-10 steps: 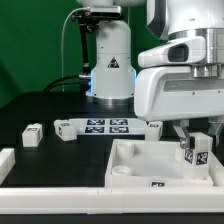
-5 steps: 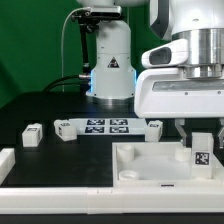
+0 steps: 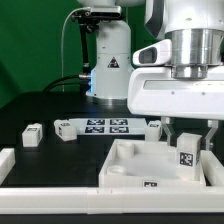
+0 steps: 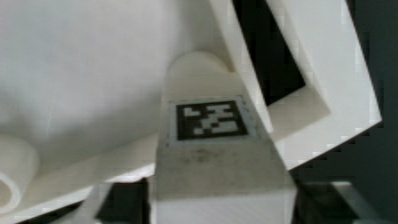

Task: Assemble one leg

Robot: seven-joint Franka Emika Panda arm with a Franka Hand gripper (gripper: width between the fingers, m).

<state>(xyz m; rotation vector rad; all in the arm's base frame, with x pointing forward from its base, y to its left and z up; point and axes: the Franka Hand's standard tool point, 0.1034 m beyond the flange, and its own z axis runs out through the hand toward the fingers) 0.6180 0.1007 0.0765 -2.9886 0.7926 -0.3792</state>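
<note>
My gripper [image 3: 189, 150] is opening around a leg [image 3: 187, 157], a small white block-peg with a black-and-white tag, standing upright in the near right corner of the big white tray-like part [image 3: 125, 160]. In the wrist view the leg [image 4: 217, 140] fills the middle between my two dark fingers [image 4: 121, 205], its tip pointing at the tray's raised rim [image 4: 311, 95]. Three other legs lie on the table: one [image 3: 32, 134] at the exterior view's left, one [image 3: 63, 128] beside the marker board, one [image 3: 154, 127] behind the tray.
The marker board [image 3: 106, 126] lies flat behind the tray. A white rail [image 3: 50, 185] runs along the front edge, with a white block [image 3: 6, 160] at the exterior view's left. The arm's base [image 3: 110, 60] stands at the back.
My gripper has shifted toward the exterior view's left and turned, carrying the leg with it; the leg stays in the tray's right corner. The tray has also shifted left and turned; the other parts have not moved.
</note>
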